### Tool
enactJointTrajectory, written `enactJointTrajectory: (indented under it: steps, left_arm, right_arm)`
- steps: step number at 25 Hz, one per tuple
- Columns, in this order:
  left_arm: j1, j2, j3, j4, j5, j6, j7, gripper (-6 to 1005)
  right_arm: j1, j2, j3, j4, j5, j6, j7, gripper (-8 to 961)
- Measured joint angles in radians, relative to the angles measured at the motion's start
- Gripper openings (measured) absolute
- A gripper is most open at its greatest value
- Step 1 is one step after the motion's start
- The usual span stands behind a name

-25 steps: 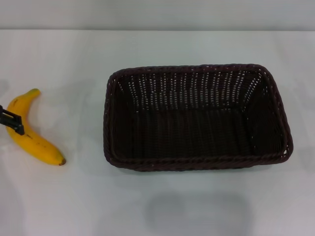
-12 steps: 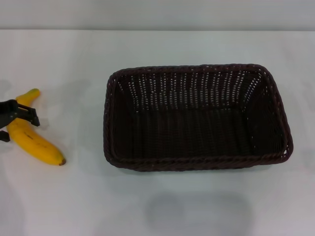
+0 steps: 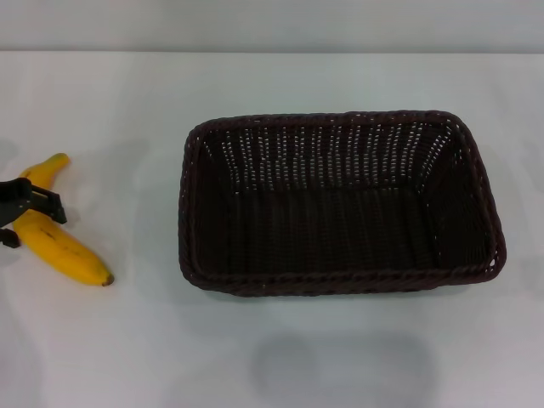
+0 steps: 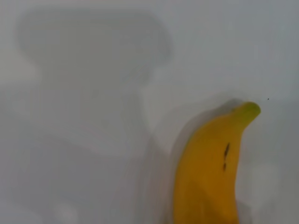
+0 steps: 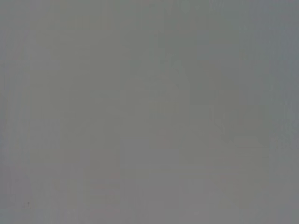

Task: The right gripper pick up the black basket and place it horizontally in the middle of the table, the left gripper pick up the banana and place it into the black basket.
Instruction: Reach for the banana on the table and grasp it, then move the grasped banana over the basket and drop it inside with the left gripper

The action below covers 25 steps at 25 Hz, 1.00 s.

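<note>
The black basket (image 3: 338, 280) lies lengthwise across the middle of the white table (image 3: 280, 85), open side up and empty. The yellow banana (image 3: 73, 256) lies on the table at the far left, well apart from the basket; it also shows close up in the left wrist view (image 4: 210, 172). My left gripper (image 3: 29, 223) comes in from the left edge, low over the banana's upper half. It is open, with one finger on each side of the fruit. The right gripper is out of view; the right wrist view shows only a plain grey surface.
White tabletop lies between the banana and the basket and in front of the basket (image 3: 340, 365). The table's far edge meets a grey wall at the back.
My left gripper has moved in from the left edge onto the banana and settled slightly lower across it. The banana and the basket have not moved.
</note>
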State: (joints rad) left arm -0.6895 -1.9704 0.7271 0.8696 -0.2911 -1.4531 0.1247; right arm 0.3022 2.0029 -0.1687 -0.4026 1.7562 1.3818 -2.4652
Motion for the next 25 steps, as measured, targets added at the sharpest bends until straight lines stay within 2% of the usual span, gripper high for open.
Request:
enactJointTrajectory:
  steps: [8, 11, 14, 19, 25]
  left_arm:
    - [-0.023, 0.009, 0.006, -0.011, 0.006, 0.012, 0.013, 749]
    - [-0.029, 0.011, 0.003, -0.011, 0.0, 0.021, 0.037, 544]
    - [-0.031, 0.021, -0.002, 0.003, -0.03, 0.03, 0.072, 537]
    - [-0.005, 0.054, -0.003, 0.085, -0.187, 0.02, 0.166, 536]
    - [0.057, 0.096, -0.02, 0.291, -0.5, -0.15, 0.322, 550]
  right_arm:
    - [0.003, 0.0, 0.0, 0.001, 0.0, -0.001, 0.004, 691]
    - [0.004, 0.0, 0.0, 0.001, 0.0, -0.001, 0.007, 691]
    - [0.005, 0.0, 0.0, 0.001, 0.0, -0.001, 0.009, 691]
    - [0.006, 0.0, 0.001, -0.002, 0.0, 0.002, 0.042, 691]
    - [0.001, 0.0, 0.002, -0.008, 0.011, 0.009, 0.1, 691]
